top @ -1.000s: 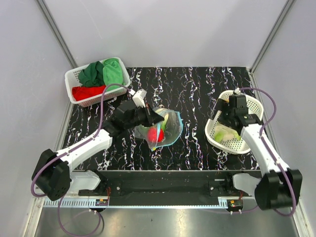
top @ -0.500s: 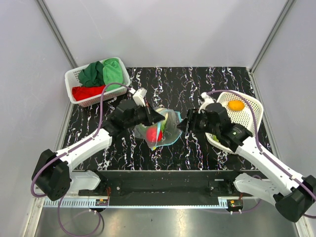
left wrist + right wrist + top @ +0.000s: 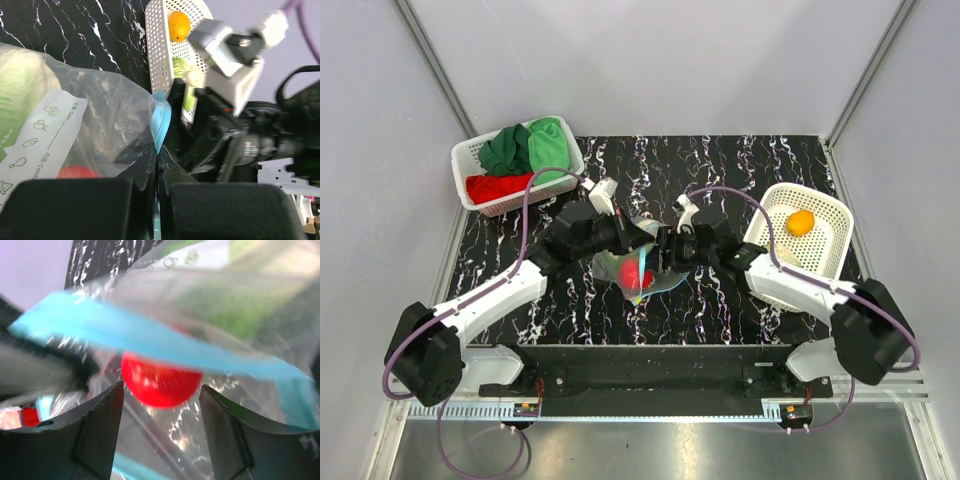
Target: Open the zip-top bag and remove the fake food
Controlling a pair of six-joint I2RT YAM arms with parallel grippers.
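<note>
clamping the left gripper [image 3: 158, 195] tight on the zip-top bag [image 3: 105, 120] by its teal strip, mid black table [image 3: 720, 170]. holding the right gripper [image 3: 160, 432] wide apart at the bag's mouth, framing the red piece [image 3: 157, 382] inside. spotting the orange [image 3: 800, 221] in the white basket [image 3: 832, 250], right side.

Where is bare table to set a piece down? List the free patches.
Free: the far-centre table between the cloth basket and the round basket; also the near-centre strip in front of the zip-top bag. Crowded: mid-table, where the left gripper and right gripper meet at the bag.
</note>
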